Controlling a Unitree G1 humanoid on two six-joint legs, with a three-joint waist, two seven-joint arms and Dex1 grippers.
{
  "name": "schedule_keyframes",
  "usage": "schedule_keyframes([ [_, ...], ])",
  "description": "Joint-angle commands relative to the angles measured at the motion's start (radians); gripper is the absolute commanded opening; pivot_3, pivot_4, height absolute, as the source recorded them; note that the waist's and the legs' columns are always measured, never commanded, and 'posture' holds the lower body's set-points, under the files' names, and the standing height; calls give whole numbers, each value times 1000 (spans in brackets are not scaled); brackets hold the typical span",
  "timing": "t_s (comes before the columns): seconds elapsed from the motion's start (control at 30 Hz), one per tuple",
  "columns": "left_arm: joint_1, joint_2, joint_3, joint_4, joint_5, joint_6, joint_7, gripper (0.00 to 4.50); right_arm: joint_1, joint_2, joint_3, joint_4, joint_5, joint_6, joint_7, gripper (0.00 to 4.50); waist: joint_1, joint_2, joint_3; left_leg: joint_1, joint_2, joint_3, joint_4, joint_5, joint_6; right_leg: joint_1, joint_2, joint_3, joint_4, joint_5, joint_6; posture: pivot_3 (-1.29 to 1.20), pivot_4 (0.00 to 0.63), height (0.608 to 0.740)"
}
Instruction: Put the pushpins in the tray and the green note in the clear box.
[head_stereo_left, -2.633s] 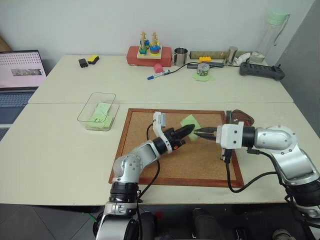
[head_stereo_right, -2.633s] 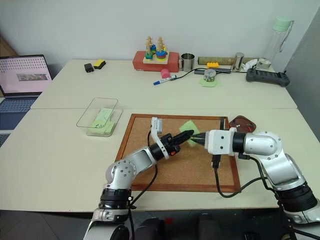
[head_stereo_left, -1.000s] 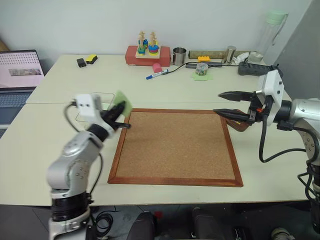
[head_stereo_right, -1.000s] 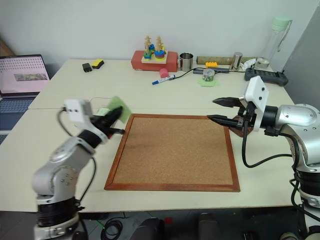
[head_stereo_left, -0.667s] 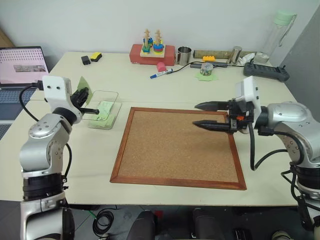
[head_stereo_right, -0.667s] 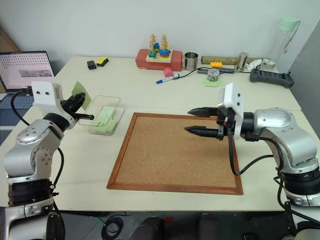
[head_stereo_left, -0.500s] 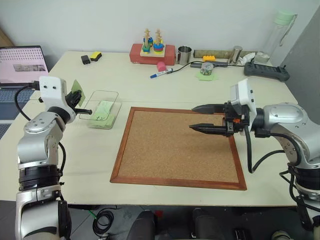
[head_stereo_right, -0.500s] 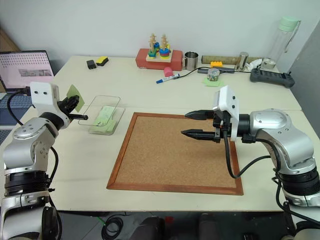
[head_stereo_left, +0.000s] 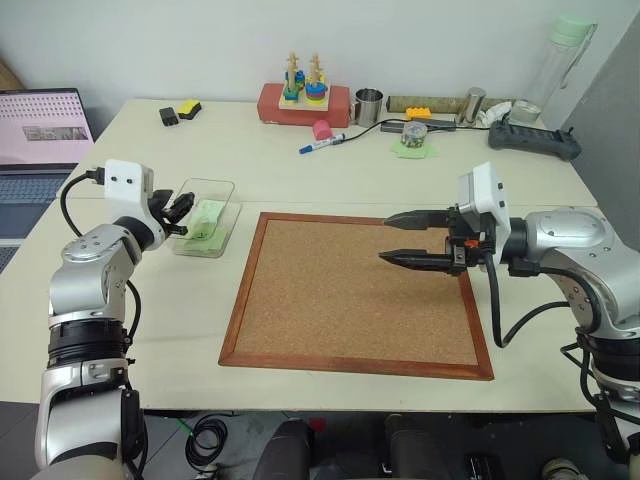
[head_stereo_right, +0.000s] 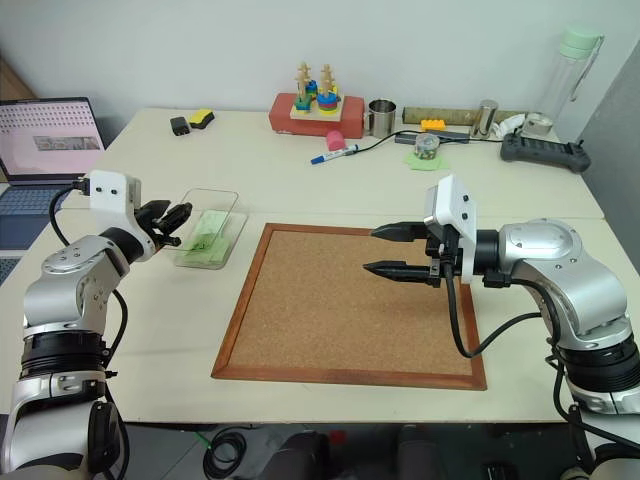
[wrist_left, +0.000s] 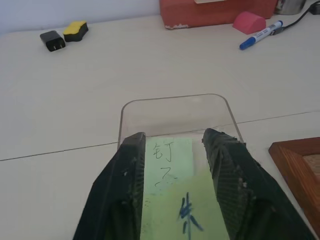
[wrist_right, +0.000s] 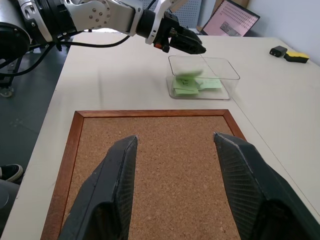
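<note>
Cork board (head_stereo_left: 355, 290) at table centre, bare. Right gripper (head_stereo_left: 405, 238) above board's right half, fingers partly open, empty. Clear box (head_stereo_left: 206, 212) left of board, green notes inside. Left gripper (head_stereo_right: 172, 219) at box's near-left edge, fingers parted. Green note (wrist_left: 187, 212) with dark mark below them, falling into box.

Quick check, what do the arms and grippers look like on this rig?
Silver-grey rounded arm shells with black joint rings. Each wrist carries a white boxy camera block. Left gripper and right gripper each have two black tapered, textured fingers. Black cables loop along both forearms.
</note>
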Motion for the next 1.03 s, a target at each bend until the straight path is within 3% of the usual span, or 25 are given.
schedule_keyframes([
  [0.03,5,50,11,-94,-11,3,-50,2844,-9,-8,-28,-25,-2,-23,-6,2515,0,0,0,0,0,0,0,0,0,0,0,0,0,0,0,0,150,740],
  [0.33,119,230,42,-232,-50,20,-278,4421,32,-26,-60,-9,-41,-49,-45,2515,-6,0,0,0,0,0,0,0,0,0,0,0,0,0,0,0,150,740],
  [0.5,413,396,140,-282,-18,-79,-486,4421,182,-144,-175,23,-90,-68,-39,2515,-18,0,0,0,1,2,-1,0,0,-1,0,2,-1,0,0,0,150,740],
  [0.67,696,445,254,-244,43,-221,-584,4421,363,-281,-306,65,-116,-88,18,2515,-19,1,0,0,1,2,-2,-1,1,-1,-1,2,-2,0,-1,0,150,740],
  [0.83,786,438,307,-234,37,-253,-618,4421,504,-364,-398,141,-144,-132,83,2515,-15,1,0,3,3,3,0,0,2,2,-1,0,-2,-1,-4,0,150,740],
  [1.03,757,433,287,-220,15,-249,-632,4421,515,-359,-409,207,-157,-177,87,2515,-21,1,0,5,4,7,0,1,3,3,0,1,-1,1,-3,0,150,740],
])
